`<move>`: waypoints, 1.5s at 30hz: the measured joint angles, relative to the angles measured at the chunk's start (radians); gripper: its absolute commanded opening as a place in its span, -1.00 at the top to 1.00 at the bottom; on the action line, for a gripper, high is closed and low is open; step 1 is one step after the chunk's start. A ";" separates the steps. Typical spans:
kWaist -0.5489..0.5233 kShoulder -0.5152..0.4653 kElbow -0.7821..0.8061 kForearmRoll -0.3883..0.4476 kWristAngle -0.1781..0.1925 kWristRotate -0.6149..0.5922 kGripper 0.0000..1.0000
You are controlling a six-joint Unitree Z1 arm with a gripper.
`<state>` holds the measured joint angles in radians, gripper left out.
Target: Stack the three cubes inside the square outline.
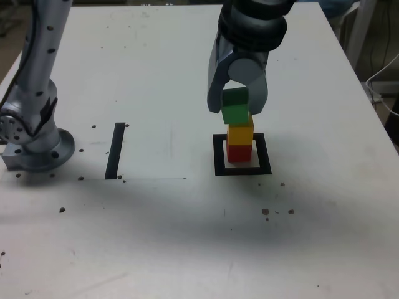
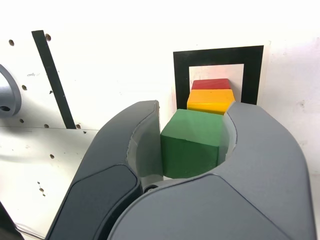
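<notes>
Step in hand: placing of the topmost block, judged to be the last stage of the stack.

Cubes, three in all, one of each colour:
– One solid green cube (image 1: 235,114), small, smooth-faced; held above the other two, its lower edge overlapping the yellow in the exterior view. Set a little to the exterior view's left of the pile; whether it touches the block below cannot be told.
– One solid yellow cube (image 1: 240,133), equal in kind; resting on the red.
– One solid red cube (image 1: 239,153), lowest of the pile, standing inside the outline.

Outline, one: square frame of thick black tape (image 1: 219,156) with a white centre, laid flat on the white, spotted tabletop (image 1: 156,237); the two-block pile stands within it.

Tape strip, one: straight, black (image 1: 115,151), well apart, towards the exterior view's left.

Gripper, one: grey, with two broad curved jaws (image 2: 192,105), closed about the green cube, one on either side.

Next move, as judged: bring the green cube squarely over the yellow, lower until it seats, then part the jaws evenly and lift clear. Risk: released off-centre, the green may tip, or a jaw may nudge the yellow from its red base
</notes>
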<state>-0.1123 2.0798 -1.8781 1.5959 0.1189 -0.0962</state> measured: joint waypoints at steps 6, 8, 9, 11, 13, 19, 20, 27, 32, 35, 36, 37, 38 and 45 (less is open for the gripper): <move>0.000 0.000 0.000 -0.007 0.001 0.000 -0.56; 0.000 0.000 0.002 -0.008 0.002 0.000 -0.73; 0.000 0.000 0.003 -0.009 0.002 0.000 -0.81; 0.000 0.000 0.006 -0.011 0.002 0.000 -0.94; 0.000 0.000 0.010 -0.012 0.005 0.000 -0.98; 0.003 0.000 0.016 -0.012 0.018 0.000 -0.99; 0.003 -0.001 0.016 -0.012 0.019 0.001 -0.99; 0.004 -0.061 0.012 -0.015 0.026 0.024 -0.99; 0.004 -0.115 0.039 -0.020 0.021 0.040 -0.99; 0.004 -0.180 0.099 -0.038 0.010 0.045 -0.99; 0.004 -0.203 0.129 -0.048 0.006 0.047 -0.99; 0.004 -0.223 0.157 -0.058 0.002 0.048 -0.99; 0.004 -0.247 0.192 -0.067 -0.003 0.048 -0.99; 0.028 -0.384 0.395 -0.141 -0.033 0.053 -0.99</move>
<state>-0.0841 1.6962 -1.4833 1.4544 0.0856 -0.0430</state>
